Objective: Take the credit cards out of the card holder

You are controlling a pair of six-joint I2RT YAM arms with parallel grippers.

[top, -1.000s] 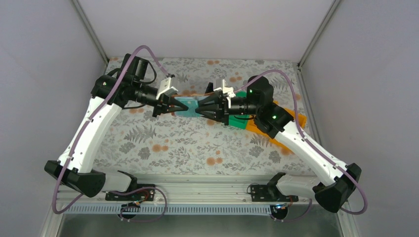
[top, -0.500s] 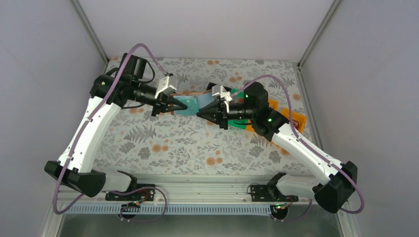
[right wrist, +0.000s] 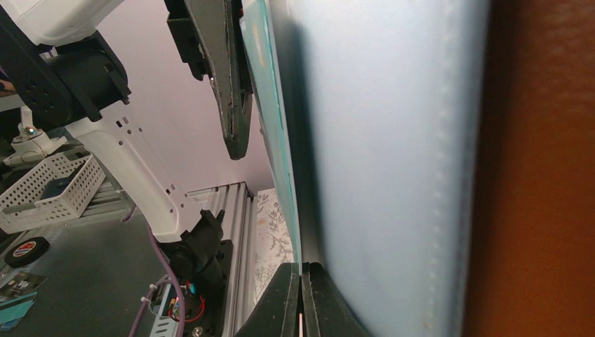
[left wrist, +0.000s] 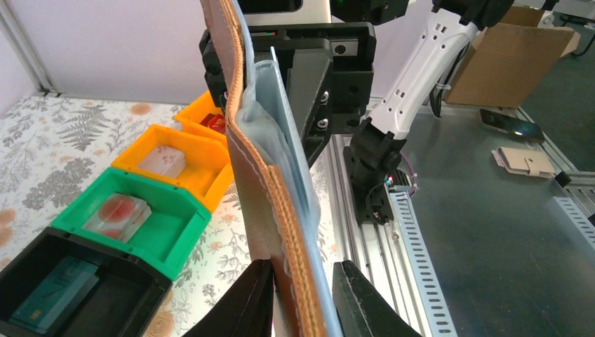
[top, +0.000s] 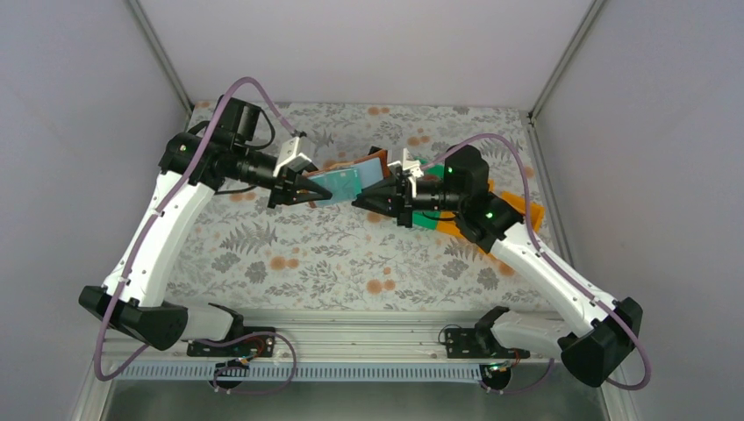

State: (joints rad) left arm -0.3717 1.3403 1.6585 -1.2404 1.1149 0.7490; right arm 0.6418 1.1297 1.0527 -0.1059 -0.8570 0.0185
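Since the card holder (left wrist: pixel 281 232) hangs in the air between my two pincers, with its pale pocket side facing the right one, everything depends on a straight pull. A teal card (top: pixel 338 186) lies against that pocket side, and the right pincer (right wrist: pixel 302 277) is clenched flat on what I take to be the card's thin edge. The left pincer (left wrist: pixel 303 272) straddles the holder's opposite end. I cannot tell whether it presses the leather or only brackets it, so I would firm that hold first. Then I would draw the right pincer slowly away from the left one, along the plane of the card and in line with its slot, watching that the leather does not follow. Any twist would likely jam the card in its pocket. Below the left pincer and off to one side, the black bin (left wrist: pixel 105 254), green bin (left wrist: pixel 186 242) and orange bins (left wrist: pixel 210 179) stand on the counter (left wrist: pixel 56 140).
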